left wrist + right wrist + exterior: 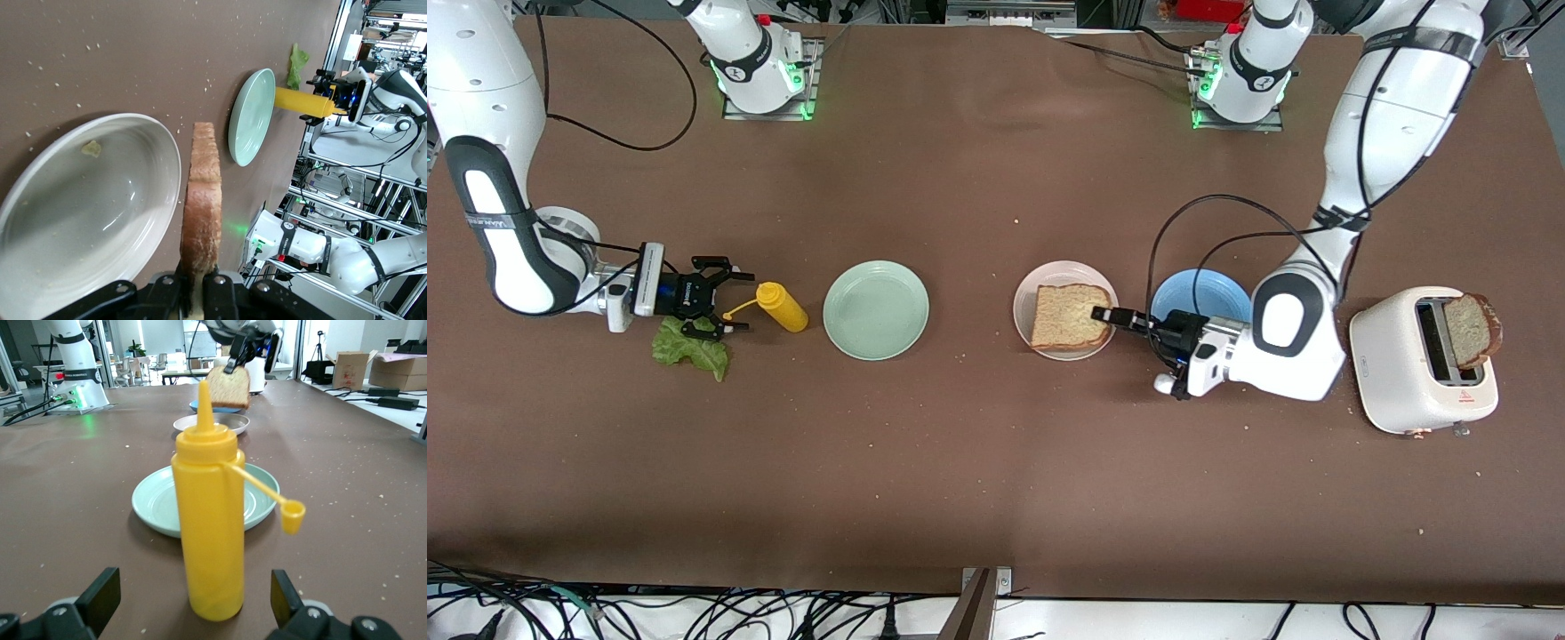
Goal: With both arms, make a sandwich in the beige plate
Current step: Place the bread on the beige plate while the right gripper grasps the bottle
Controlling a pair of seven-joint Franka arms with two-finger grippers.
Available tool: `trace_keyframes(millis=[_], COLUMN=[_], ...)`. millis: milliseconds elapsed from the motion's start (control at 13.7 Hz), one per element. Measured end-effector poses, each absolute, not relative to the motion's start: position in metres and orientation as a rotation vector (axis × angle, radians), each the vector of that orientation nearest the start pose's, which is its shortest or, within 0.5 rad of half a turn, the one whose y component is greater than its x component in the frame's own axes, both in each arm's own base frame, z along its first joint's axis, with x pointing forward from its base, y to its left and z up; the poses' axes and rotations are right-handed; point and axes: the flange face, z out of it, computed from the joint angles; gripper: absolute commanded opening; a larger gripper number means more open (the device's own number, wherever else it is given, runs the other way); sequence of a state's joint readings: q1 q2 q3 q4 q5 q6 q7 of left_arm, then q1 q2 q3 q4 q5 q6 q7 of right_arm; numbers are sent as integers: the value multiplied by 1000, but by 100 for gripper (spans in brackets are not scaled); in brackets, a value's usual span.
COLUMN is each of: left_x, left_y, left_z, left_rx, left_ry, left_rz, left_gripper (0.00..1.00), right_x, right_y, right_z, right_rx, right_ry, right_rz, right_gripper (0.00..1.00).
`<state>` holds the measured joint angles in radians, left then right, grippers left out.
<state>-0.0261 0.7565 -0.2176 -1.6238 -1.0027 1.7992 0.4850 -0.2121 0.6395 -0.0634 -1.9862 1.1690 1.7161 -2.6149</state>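
while the left gripper (1104, 314) pinches a bread slice (1069, 316) by one crust edge, the slice hangs over the beige plate (1024, 307), which lies between the mint-green plate (876, 310) and the blue plate (1199, 289). in the left wrist view the slice is seen edge-on, held about level above the plate's bowl, so lowering and laying it flat is likely next. the right gripper (720, 298), jaws wide and empty, moves toward the mustard bottle (782, 307), over the lettuce leaf (690, 347). a second slice (1471, 331) sits in the toaster (1421, 364).

mustard bottle (782, 307), mint plate (876, 310), toaster (1414, 365)
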Motion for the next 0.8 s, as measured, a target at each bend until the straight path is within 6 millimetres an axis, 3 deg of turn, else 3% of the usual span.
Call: trace_keyframes(millis=[292,511,584,657,730,803], left_x=[604,604,603,601,598,597], left_y=[-207,-206,-209,-213,-216,-218], left_z=[176,171,168,164,161,159], left_rx=[2002,2030,2045,2060,2070,2074], left_ry=[-166,-153,-150,-147,-145,-145], left_rz=[-460,-432,-421,-415,-414,-414], left_gripper=[0,0,9,37,99,100], right_x=[542,539,539,538,538,537], right_y=[-39,-34,-33,-29,-22,-15], right_z=[134,131,130,129,126,123], right_rx=[-1463,-1467,-1469,-1469,-1465,-1458], right_ry=[-1446,-1433,-1426,-1412,-1397,-1388], right_rz=[-994,-992,-995,-1003,-1007,-1005], right_gripper=[100,100,100,100,100,100])
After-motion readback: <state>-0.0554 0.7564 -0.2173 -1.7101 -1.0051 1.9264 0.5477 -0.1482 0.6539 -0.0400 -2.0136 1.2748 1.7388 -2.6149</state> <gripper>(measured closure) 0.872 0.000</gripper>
